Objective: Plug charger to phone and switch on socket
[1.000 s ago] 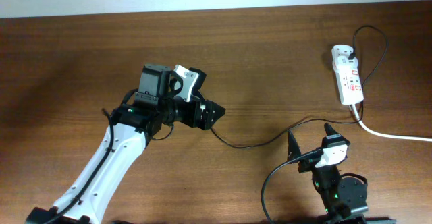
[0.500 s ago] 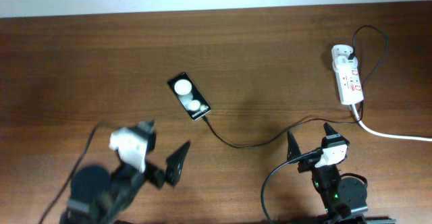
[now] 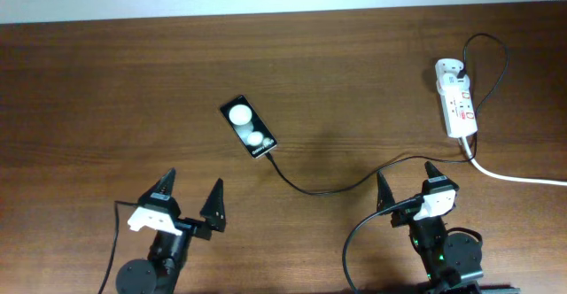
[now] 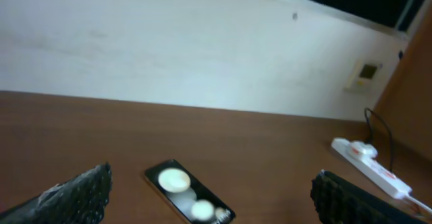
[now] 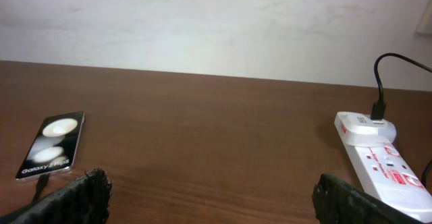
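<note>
The phone (image 3: 248, 127) lies flat near the table's middle, a black rectangle with two white blobs; it also shows in the left wrist view (image 4: 189, 193) and the right wrist view (image 5: 51, 146). The thin black charger cable (image 3: 341, 184) runs from the phone's lower end across to the white socket strip (image 3: 455, 108), also seen in the right wrist view (image 5: 379, 158). Its tip sits at the phone's end; I cannot tell if it is seated. My left gripper (image 3: 189, 199) is open and empty at the front left. My right gripper (image 3: 407, 184) is open and empty at the front right.
A thick white cord (image 3: 518, 177) leaves the socket strip toward the right edge. A black adapter cable (image 3: 490, 50) loops behind the strip. A pale wall (image 5: 202, 21) stands behind the table's far edge.
My left arm has pulled back from the phone to the front left of the table, uncovering the phone. The right arm has not moved.
</note>
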